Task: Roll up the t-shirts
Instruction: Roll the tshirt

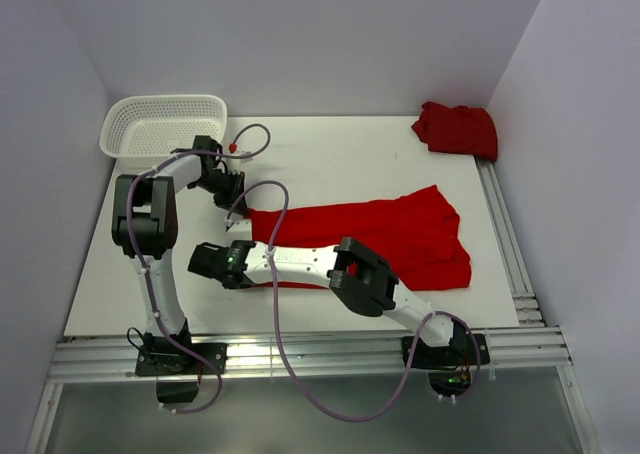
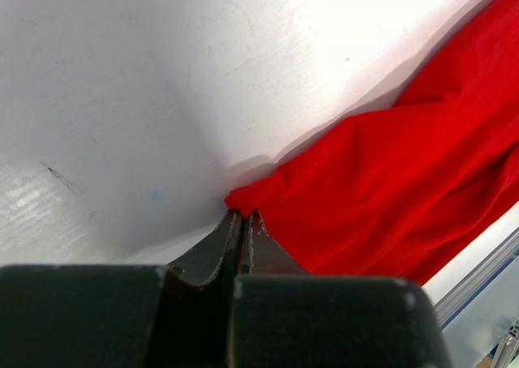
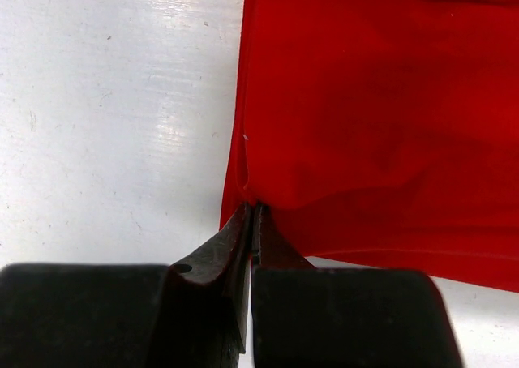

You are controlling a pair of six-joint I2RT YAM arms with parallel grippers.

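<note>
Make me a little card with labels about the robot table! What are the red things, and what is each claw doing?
spread t-shirt: red, lying mostly flat in the middle of the table
crumpled t-shirt: red, bunched up in the far right corner
white mesh basket: far left corner
left gripper: shut, pinching a corner of the spread t-shirt
right gripper: shut, pinching the edge of the same shirt
table: white
rolling: not started yet

Bright overhead light; glare washes out the table point(image 2: 381, 27).
</note>
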